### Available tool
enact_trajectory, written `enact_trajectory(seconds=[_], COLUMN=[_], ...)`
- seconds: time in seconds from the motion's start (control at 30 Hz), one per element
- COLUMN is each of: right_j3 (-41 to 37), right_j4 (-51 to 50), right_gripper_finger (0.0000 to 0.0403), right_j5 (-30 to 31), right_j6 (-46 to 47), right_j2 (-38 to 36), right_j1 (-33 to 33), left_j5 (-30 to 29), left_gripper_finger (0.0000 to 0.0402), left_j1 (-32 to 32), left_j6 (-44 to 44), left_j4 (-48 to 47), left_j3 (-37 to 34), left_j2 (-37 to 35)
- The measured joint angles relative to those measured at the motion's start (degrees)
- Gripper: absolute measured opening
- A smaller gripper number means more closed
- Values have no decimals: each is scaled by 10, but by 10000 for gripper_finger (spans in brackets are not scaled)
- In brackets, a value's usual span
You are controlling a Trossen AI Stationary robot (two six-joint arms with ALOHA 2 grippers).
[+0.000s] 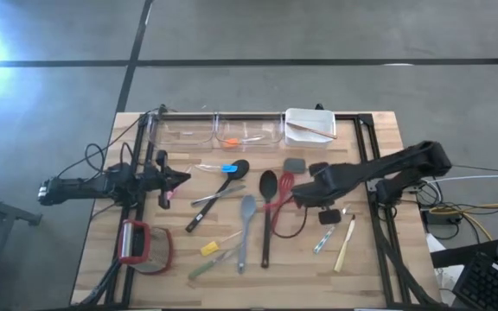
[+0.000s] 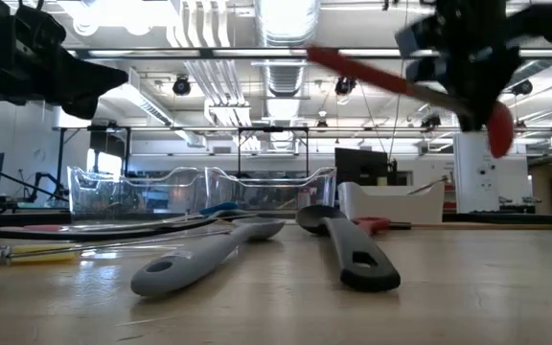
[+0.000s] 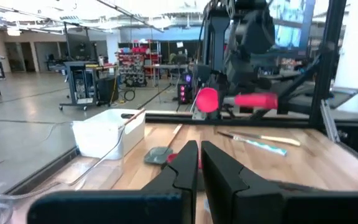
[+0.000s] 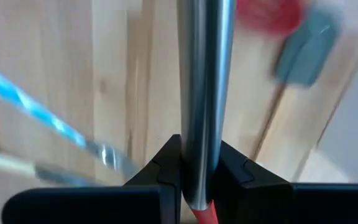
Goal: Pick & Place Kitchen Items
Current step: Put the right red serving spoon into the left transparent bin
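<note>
Right gripper [image 1: 305, 195]: fingers pinching the red utensil [image 1: 285, 185], lifted above the desk [image 1: 379, 259]. Left gripper [image 1: 180, 180]: fingers pressed together, left of the spoons [image 1: 267, 184].

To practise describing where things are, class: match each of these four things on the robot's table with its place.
Things:
1. red utensil with a metal handle
2. white rectangular plastic tub
3. red-framed round object
4. small blue piece

Places:
A. near the front-left corner of the wooden table
B. gripped in the right claw, lifted off the table
C. right end of the row with the clear tubs, at the back
D. lying beside the black spoon

Pairs: 1-B, 2-C, 3-A, 4-D
</note>
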Motion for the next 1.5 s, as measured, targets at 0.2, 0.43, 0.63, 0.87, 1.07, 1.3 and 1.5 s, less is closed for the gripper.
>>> enact_trajectory(seconds=[0.2,0.43,0.63,0.87,1.07,1.3,1.5], right_j3=[3,24,69,172,287,408,497], right_j4=[142,279,359,369,344,310,259], right_gripper_finger=[41,41,41,41,41,41,41], right_j5=[8,24,4,-70,-87,-118,-119], right_j6=[31,18,-38,-90,-127,-152,-162], right_j2=[-77,-103,-65,44,149,241,291], right_j1=[-24,-89,-155,-199,-209,-210,-211], left_j5=[-6,-80,-82,-75,-73,-78,-85], left_gripper_finger=[34,117,166,166,165,168,169], left_j1=[0,0,0,0,0,1,1], left_j6=[-2,14,85,126,156,197,237], left_j4=[40,111,178,175,178,181,178], left_j3=[0,2,51,132,220,316,369], left_j2=[5,34,74,178,285,393,457])
